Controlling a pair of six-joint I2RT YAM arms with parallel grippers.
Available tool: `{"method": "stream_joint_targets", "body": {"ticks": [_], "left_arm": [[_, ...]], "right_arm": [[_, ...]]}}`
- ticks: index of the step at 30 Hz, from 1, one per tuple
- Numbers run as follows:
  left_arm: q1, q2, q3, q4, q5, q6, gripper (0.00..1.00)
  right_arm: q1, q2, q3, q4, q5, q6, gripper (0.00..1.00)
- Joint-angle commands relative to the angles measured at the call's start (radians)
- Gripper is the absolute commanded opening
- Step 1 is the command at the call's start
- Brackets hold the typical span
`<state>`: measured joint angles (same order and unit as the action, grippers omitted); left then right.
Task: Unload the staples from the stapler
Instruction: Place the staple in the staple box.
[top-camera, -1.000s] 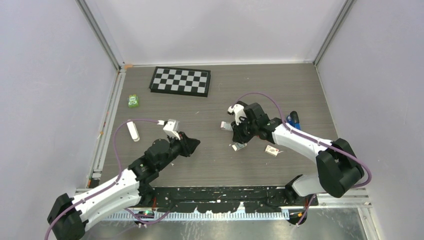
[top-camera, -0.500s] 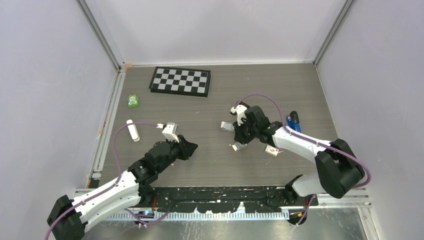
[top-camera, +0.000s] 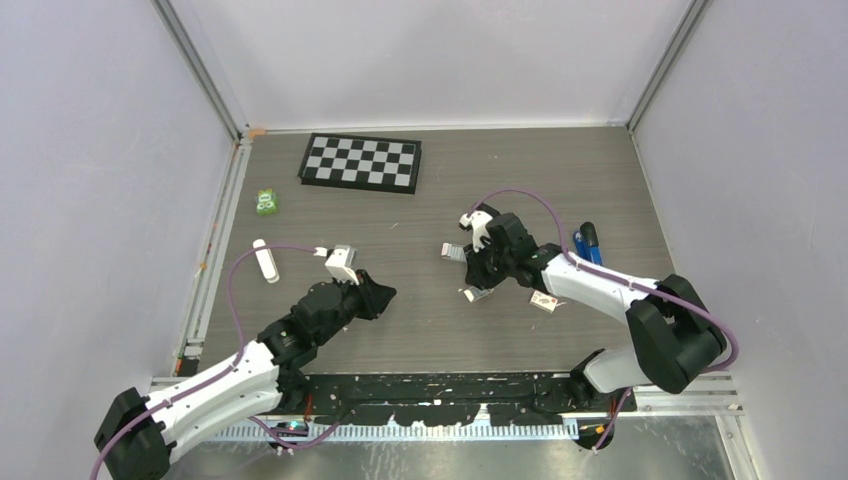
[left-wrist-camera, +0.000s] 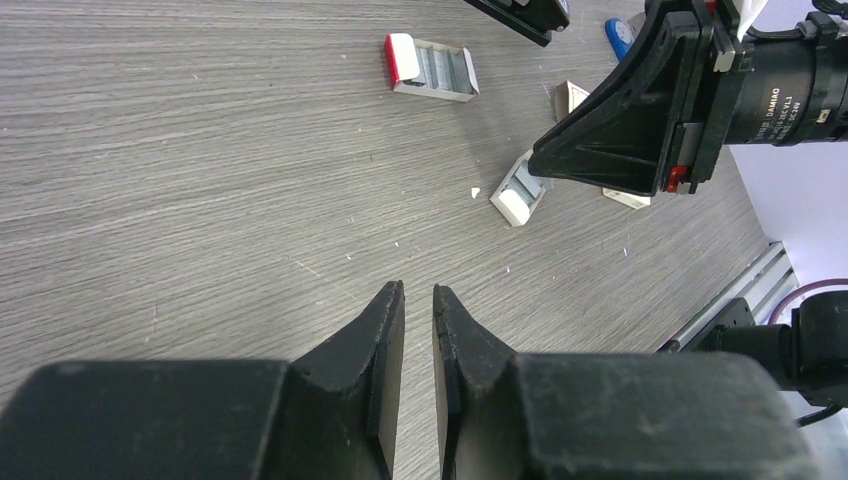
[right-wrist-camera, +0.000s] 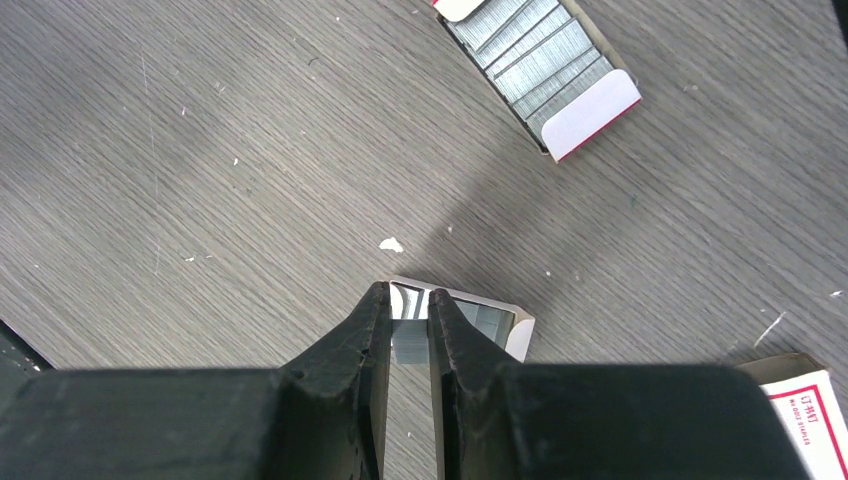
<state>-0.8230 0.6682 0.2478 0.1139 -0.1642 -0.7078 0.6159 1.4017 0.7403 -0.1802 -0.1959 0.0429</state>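
My right gripper (right-wrist-camera: 408, 295) is shut on a short strip of staples (right-wrist-camera: 410, 340). It hangs just over a small open staple box (right-wrist-camera: 480, 322) on the table, which also shows in the top view as the small box (top-camera: 476, 294) under the right gripper (top-camera: 480, 278). The stapler (top-camera: 588, 240), blue and black, lies just behind that arm. My left gripper (left-wrist-camera: 418, 290) hovers low over bare table left of centre, its jaws a narrow gap apart with nothing between them; from above the left gripper (top-camera: 388, 291) points toward the boxes.
A second open box of staples (right-wrist-camera: 545, 55) lies beyond the small one, seen from above as the box (top-camera: 452, 252). A red-printed box lid (top-camera: 545, 301) rests beside the right arm. At the back are a checkerboard (top-camera: 362, 162) and a green item (top-camera: 266, 203); a white stick (top-camera: 265, 261) lies at the left.
The left arm has sunk a little. The right gripper has shifted slightly and kept the staples in its jaws.
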Motion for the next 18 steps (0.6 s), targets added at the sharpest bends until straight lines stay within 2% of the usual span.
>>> {"method": "stream_joint_targets", "body": {"ticks": [1,6,18], "left_arm": [[-0.002,-0.003,-0.007,0.055,-0.005,-0.01,0.18],[-0.002,0.002,-0.018,0.08,0.0,-0.013,0.18],[-0.002,0.016,-0.036,0.109,0.014,-0.01,0.19]], "right_arm": [[0.011,-0.006,-0.008,0.031,-0.006,0.03,0.11],[0.012,0.018,-0.013,0.058,0.027,0.12,0.11],[0.007,0.037,-0.023,0.06,0.08,0.159,0.11]]}}
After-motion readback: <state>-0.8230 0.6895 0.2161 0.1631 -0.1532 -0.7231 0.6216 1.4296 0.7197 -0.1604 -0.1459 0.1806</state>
